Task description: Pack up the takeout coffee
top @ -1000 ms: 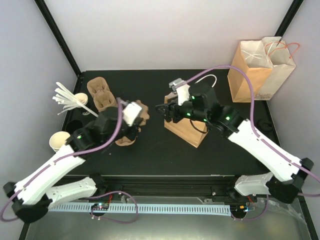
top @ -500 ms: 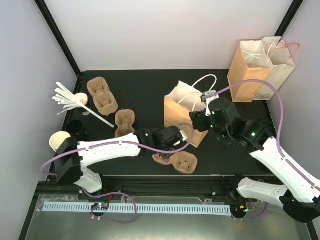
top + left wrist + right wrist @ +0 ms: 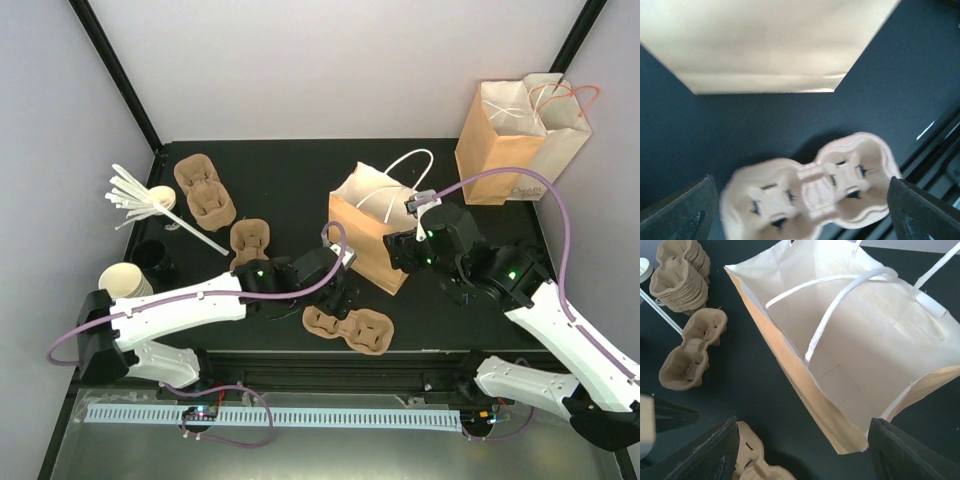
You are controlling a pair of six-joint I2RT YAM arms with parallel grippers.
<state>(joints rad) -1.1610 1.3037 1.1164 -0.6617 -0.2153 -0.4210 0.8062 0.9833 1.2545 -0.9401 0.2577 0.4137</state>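
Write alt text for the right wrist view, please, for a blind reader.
An open paper bag with white handles stands on a dark table, nothing visible inside, framed by the right gripper's open fingers. Cup carriers lie left of it: a stack, a single carrier, another carrier at the bottom edge.

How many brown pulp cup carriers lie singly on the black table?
2: one brown pulp cup carrier at the near edge; another carrier left of centre. The far-left stacks hold more, uncountable.
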